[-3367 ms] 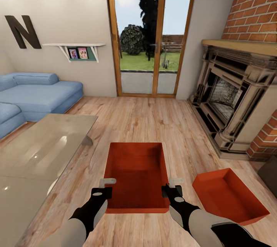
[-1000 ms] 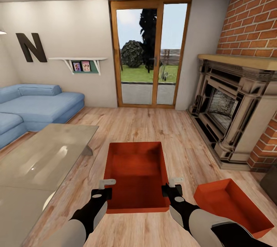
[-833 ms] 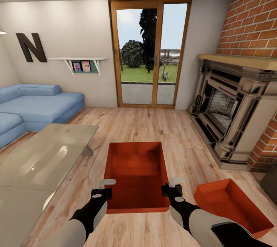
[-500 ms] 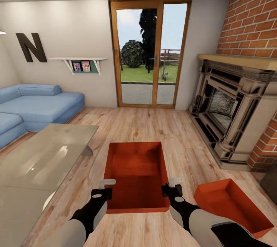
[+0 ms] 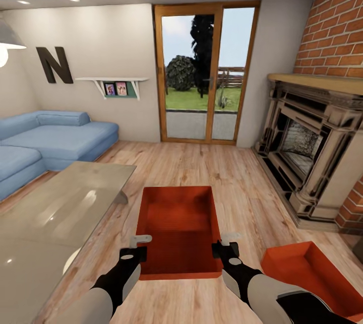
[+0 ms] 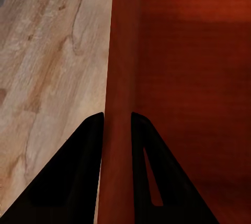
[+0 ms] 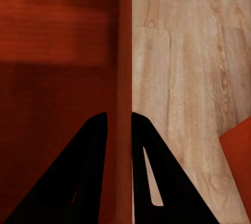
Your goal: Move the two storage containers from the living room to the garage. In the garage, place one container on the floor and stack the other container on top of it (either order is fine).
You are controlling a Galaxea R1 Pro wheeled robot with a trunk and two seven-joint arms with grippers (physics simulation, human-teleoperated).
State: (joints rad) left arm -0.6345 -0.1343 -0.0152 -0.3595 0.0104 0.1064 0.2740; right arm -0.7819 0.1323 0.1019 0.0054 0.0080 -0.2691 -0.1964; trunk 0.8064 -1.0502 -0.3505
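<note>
Held container: red-orange storage container [image 5: 177, 228] in front of the robot, above the wood plank floor [image 5: 237, 188], an arm at each long side.
Left tool: left tool [image 5: 135, 246] clenched on the container's left wall; the wrist view shows the thin wall [image 6: 117, 103] between the two dark fingers [image 6: 78, 171].
Right tool: right tool [image 5: 225, 244] clenched on the right wall, the wall [image 7: 124, 77] pinched between its fingers [image 7: 86, 166].
Second container: second storage container [image 5: 307, 278] on the floor, near right, just beside the right arm.
Left side: glass-topped desk [image 5: 55, 213] close to the held container; blue sofa [image 5: 45, 137] beyond it.
Right side: fireplace [image 5: 312, 157] under the brick wall [image 5: 338, 37].
Far: glass door [image 5: 206, 72], black letter N [image 5: 54, 64], small wall shelf [image 5: 118, 84].
</note>
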